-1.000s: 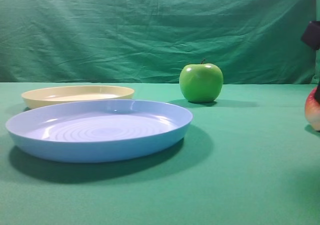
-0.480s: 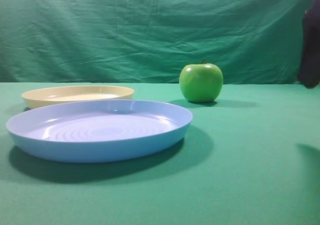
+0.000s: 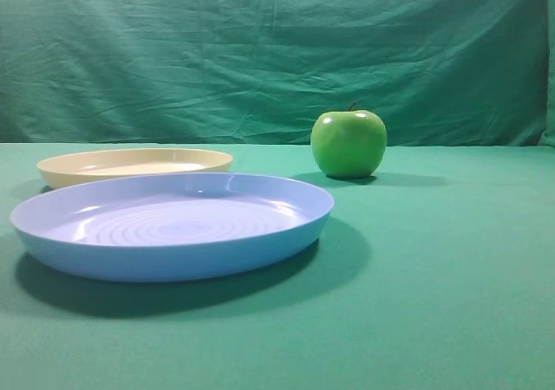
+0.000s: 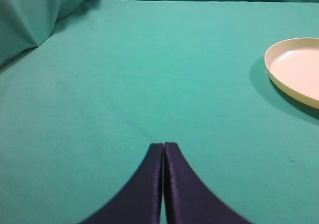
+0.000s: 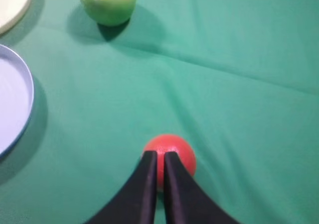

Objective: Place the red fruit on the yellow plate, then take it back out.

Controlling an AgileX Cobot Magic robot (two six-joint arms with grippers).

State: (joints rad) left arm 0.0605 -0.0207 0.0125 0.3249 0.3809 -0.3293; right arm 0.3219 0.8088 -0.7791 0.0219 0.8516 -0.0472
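The red fruit (image 5: 177,149) lies on the green cloth in the right wrist view, partly hidden behind my right gripper (image 5: 160,154). That gripper hovers over it, shut, with only a thin slit between its fingers and nothing in them. The yellow plate (image 3: 134,163) sits empty at the back left, and its edge (image 5: 12,5) shows at the top left of the right wrist view. My left gripper (image 4: 163,145) is shut and empty over bare cloth, left of the yellow plate (image 4: 299,64). The exterior view shows neither the fruit nor any gripper.
A large light blue plate (image 3: 173,225) stands empty in front of the yellow one, its rim (image 5: 12,104) at the left of the right wrist view. A glossy green apple (image 3: 349,143) stands behind, right of centre, also the apple (image 5: 107,2) at the top of that view.
One second ago the red fruit and part of the right arm showed at the exterior view's right edge. Half a second ago only the dark arm showed. Now both are out of that view.
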